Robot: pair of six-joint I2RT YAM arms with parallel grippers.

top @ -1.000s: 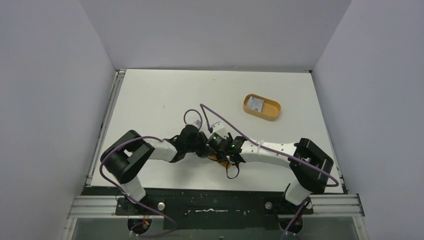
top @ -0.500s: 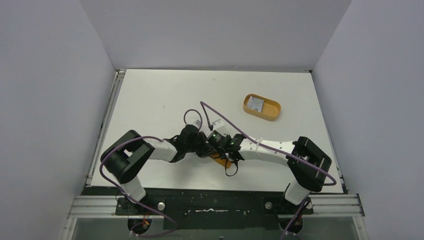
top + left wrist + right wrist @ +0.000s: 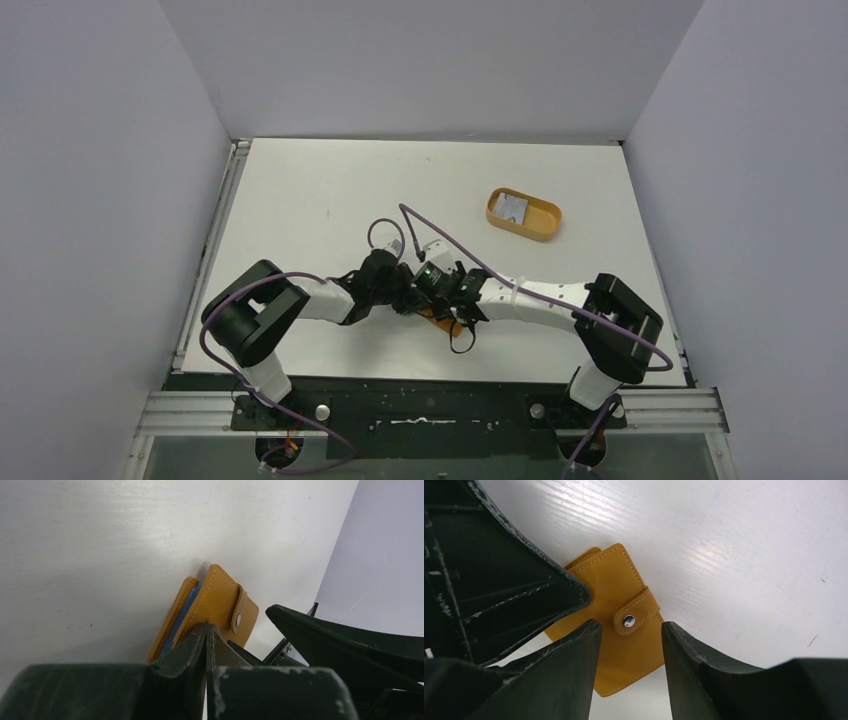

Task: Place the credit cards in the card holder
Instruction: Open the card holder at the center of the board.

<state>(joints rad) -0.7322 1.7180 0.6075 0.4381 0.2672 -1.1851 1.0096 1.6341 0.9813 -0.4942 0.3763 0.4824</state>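
Note:
The card holder (image 3: 624, 625) is an orange-tan wallet lying on the white table, with its snap tab (image 3: 631, 620) across the cover. In the left wrist view, the card holder (image 3: 217, 600) gapes slightly and shows a blue lining. My left gripper (image 3: 207, 626) is shut, its tips against the cover's near edge; whether it pinches the leather is unclear. My right gripper (image 3: 630, 626) is open above the holder, with one finger on each side of the tab. Overhead, the left gripper (image 3: 408, 300) and right gripper (image 3: 440, 305) meet over the card holder (image 3: 438, 319). One grey credit card (image 3: 512, 208) lies in the tray.
An orange oval tray (image 3: 542, 226) stands at the back right of the table and holds the card. Both forearms and their purple cables crowd the near centre. White walls close in the table at the left, right and back.
The right arm has edged slightly to the left over the card holder. The left arm and the tray have stayed put.

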